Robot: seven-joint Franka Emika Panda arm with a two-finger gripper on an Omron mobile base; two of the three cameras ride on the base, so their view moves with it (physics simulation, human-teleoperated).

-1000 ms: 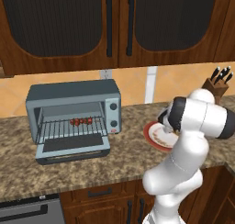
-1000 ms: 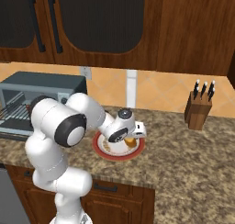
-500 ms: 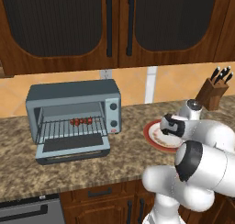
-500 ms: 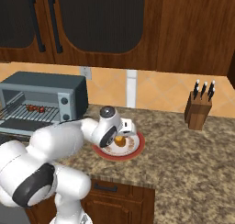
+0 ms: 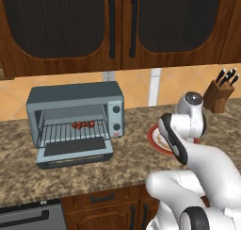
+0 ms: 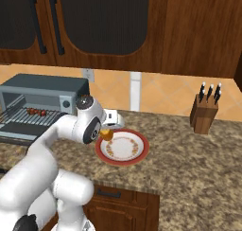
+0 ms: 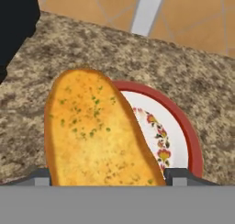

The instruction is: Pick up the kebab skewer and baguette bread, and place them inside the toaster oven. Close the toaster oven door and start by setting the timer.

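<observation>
Your hand view puts the baguette bread (image 7: 94,131) right between the gripper (image 7: 106,175) fingertips, jaws spread wide and grasping the loaf over the red-rimmed plate (image 7: 183,133). From the right base view you get just an orange tip of bread (image 6: 107,135) at the plate's (image 6: 137,154) edge (the arm covers the rest). Your left base view shows the kebab skewer (image 5: 83,125) on the rack inside the toaster oven (image 5: 75,118), its door (image 5: 75,151) dropped open.
</observation>
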